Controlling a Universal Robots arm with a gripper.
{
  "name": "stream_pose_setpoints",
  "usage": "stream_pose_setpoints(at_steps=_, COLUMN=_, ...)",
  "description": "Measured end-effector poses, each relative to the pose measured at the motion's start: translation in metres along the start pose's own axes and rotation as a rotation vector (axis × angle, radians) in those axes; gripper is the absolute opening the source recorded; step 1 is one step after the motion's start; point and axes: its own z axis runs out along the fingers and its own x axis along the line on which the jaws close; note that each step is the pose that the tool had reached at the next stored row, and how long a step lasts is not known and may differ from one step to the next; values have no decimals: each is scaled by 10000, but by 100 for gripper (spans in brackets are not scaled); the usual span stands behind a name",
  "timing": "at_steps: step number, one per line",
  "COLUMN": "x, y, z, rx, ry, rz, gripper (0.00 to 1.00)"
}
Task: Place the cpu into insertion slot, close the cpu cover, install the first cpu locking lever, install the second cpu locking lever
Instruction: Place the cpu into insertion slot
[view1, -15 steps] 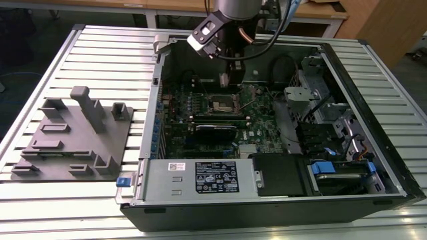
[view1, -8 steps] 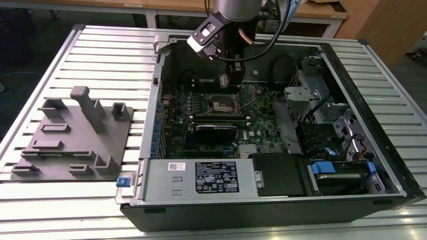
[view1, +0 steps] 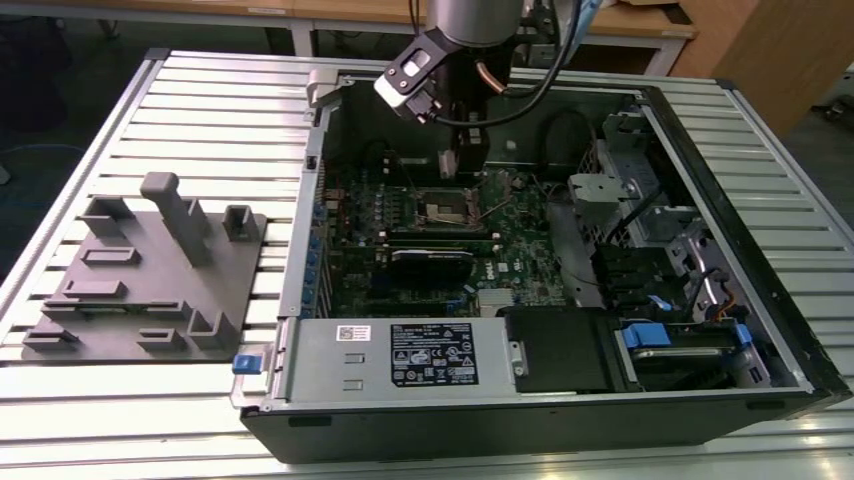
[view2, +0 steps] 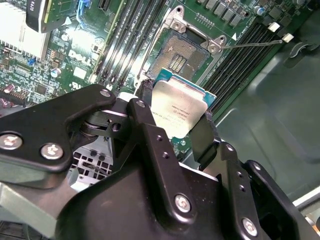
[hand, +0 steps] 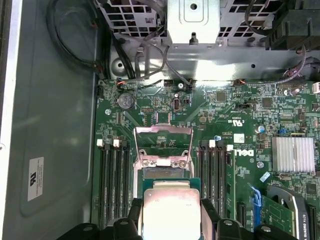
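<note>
A small, flat, square cpu (view2: 178, 111) with a dull silver-grey metal top is pinched on two opposite edges between the black fingers (view2: 202, 137) of the robot's hand (hand: 171, 218). In both wrist views the chip hangs over the green motherboard (hand: 220, 107), just beside the open socket and not seated in it. The cpu cover (hand: 163, 130), a thin silver metal frame, stands swung open beyond the chip. In the exterior view the hand is at upper centre of the frame, reaching into an open black computer case (view1: 534, 432). The case lies on a slatted metal table (view1: 200, 90). A grey moulded fixture plate (view1: 147, 290) lies at the frame's left.
</note>
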Motion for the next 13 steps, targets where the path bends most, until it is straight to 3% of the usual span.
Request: stream_pose_setpoints(at_steps=13, x=-2, y=-3, z=52, rx=0, ry=0, rz=0, gripper=54)
